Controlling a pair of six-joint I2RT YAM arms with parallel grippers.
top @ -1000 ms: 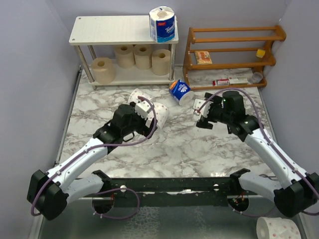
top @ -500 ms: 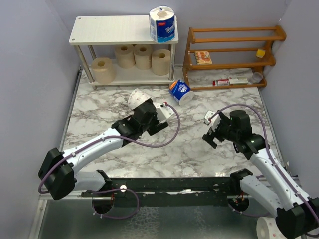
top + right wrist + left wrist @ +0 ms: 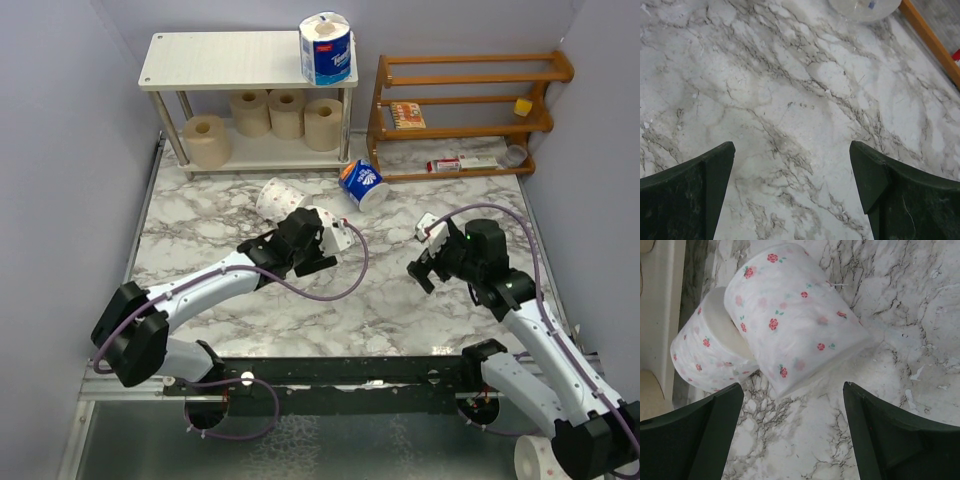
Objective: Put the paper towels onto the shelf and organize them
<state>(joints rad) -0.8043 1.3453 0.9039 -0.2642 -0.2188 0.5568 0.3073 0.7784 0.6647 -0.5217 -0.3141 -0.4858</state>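
Fingers point(image 3: 695, 435) of the left gripper point(image 3: 791, 390) are spread wide and hold nothing. They occupy the lower corners of the left wrist view, just short of the front flowered roll point(image 3: 795, 325). This roll lies on its side on the marble table point(image 3: 400, 310), at centre frame. It touches the rear flowered roll point(image 3: 705, 355), which lies at the left of the frame, hollow end facing the front one.

Right gripper point(image 3: 792, 145): fingers equally wide apart, empty, above bare marble, at right of centre in the top view.

Shelf point(image 3: 230, 60): upper left of the top view. Its lower board carries four tan rolls point(image 3: 287, 112), all upright. One blue-wrapped roll point(image 3: 326, 48) stands on the right end of the top board. A second blue-wrapped roll point(image 3: 360, 185) lies tipped on the table between the shelf and the wooden rack point(image 3: 470, 100).
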